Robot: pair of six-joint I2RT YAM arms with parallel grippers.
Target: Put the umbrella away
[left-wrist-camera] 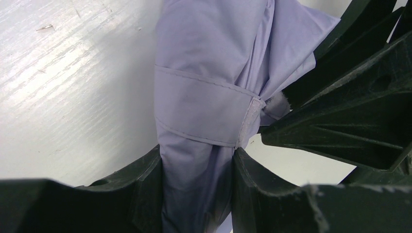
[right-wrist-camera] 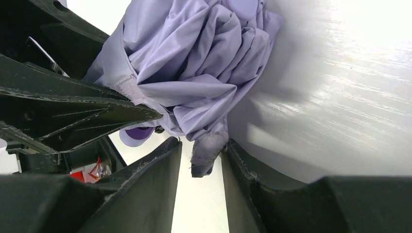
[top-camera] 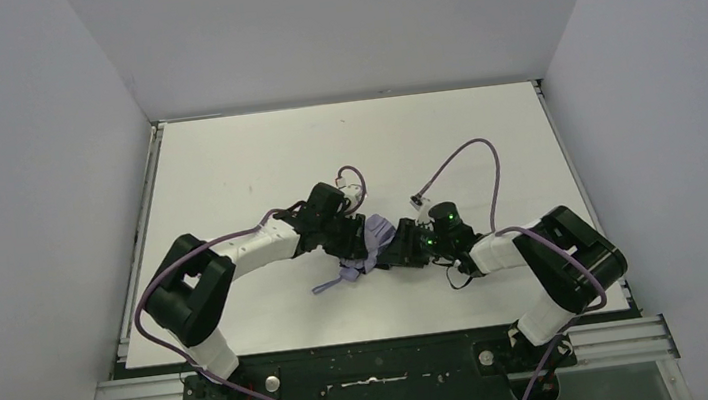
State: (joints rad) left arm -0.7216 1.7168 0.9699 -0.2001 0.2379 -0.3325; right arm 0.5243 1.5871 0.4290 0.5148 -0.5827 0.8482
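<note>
The folded lavender umbrella (top-camera: 375,232) lies on the white table (top-camera: 255,161) between both grippers. My left gripper (top-camera: 353,247) is shut on the bundled fabric (left-wrist-camera: 194,43); in the left wrist view (left-wrist-camera: 197,158) both fingers press its sides just below the closure strap (left-wrist-camera: 199,104), which wraps the bundle. My right gripper (top-camera: 402,247) meets it from the right. In the right wrist view (right-wrist-camera: 201,145) the jaws stand apart, with the strap's loose tab (right-wrist-camera: 206,153) hanging between them and touching only the right finger (right-wrist-camera: 252,179). A purple knob (right-wrist-camera: 136,135) peeks out underneath.
A loose lavender strip (top-camera: 329,283) trails from the umbrella toward the near edge. Purple cables (top-camera: 470,151) loop above both wrists. Grey walls enclose the table on three sides. The right arm's finger (left-wrist-camera: 350,111) crowds the left wrist view.
</note>
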